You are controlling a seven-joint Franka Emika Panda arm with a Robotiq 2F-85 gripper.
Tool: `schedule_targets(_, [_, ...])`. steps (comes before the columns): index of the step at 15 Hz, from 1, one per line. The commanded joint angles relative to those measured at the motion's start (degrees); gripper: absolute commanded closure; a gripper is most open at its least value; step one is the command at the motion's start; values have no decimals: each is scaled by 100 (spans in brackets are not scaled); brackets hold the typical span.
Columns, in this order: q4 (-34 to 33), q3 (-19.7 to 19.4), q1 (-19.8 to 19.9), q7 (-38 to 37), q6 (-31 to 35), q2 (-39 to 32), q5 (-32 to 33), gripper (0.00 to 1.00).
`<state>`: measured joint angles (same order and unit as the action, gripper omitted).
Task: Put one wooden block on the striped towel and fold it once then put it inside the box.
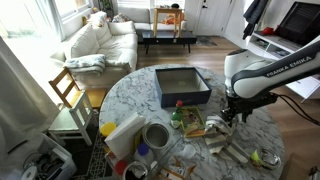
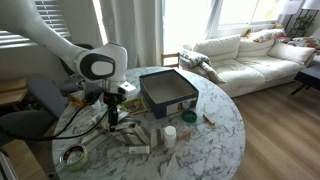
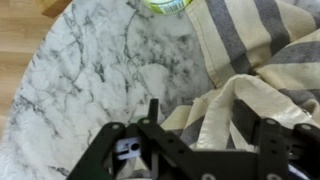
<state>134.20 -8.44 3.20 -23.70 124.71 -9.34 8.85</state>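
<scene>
Wrist view: gripper [image 3: 190, 150] is hovering w/ jaws spread apart, gripping nothing, just above the bunched striped towel [image 3: 250, 60], which is lying on the marble table [image 3: 80, 80]. In an exterior view the box [image 1: 185, 100] is sitting apart from it.

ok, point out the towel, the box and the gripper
towel [image 3: 250, 45]: wrist view, on the flat striped part at upper right.
box [image 1: 188, 98]: in an exterior view, on its dark near wall.
gripper [image 2: 112, 122]: in an exterior view, midway between the fingertips, low over the table.
</scene>
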Motion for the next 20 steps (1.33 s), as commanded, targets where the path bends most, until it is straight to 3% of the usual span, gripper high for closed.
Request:
schedule_targets(1, [13, -1, 65, -42, -137, 357, -101, 0])
schedule_targets(6, [80, 75, 122, -330, 477, 265, -1332, 0])
schedule_targets(11, [450, 117, 133, -194, 1929, 12, -2394, 0])
schedule_targets(14, [635, 139, 93, -158, 2457, -190, -2470, 0])
schedule_targets(20, [786, 357, 47, -42, 2796, -501, -2795, 0])
